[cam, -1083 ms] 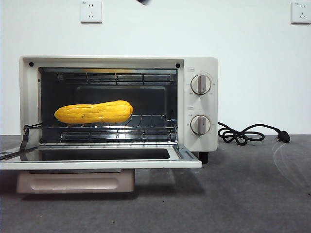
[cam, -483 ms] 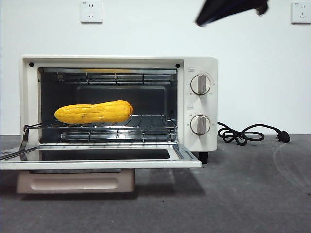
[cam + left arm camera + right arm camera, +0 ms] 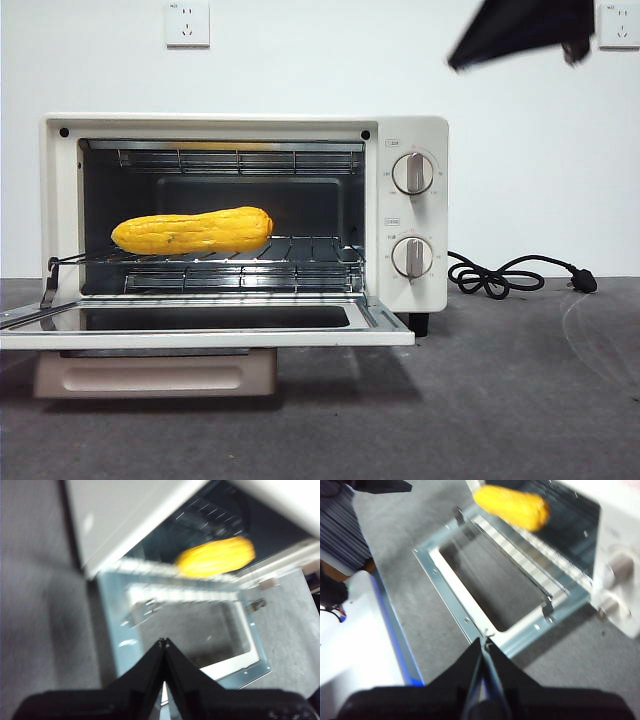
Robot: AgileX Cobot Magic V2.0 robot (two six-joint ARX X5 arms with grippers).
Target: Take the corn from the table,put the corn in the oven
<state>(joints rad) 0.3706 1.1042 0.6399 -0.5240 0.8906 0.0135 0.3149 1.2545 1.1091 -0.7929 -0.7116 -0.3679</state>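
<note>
Corn cob (image 3: pixel 192 231) lying on wire rack (image 3: pixel 300 250) inside open Toshiba toaster oven (image 3: pixel 405 140), already delivered; left hand (image 3: pixel 163 642) and right hand (image 3: pixel 484 641) both closed together, empty, above dropped door (image 3: pixel 380 335).

corn (image 3: pixel 192 231) – yellow, lying flat on rack | oven (image 3: pixel 405 215) – cream-white, door open, on table (image 3: pixel 500 400)

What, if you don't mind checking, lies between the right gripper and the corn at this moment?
In the right wrist view, the oven's open door lies flat between the shut right gripper and the corn, which rests on the wire rack.
</note>
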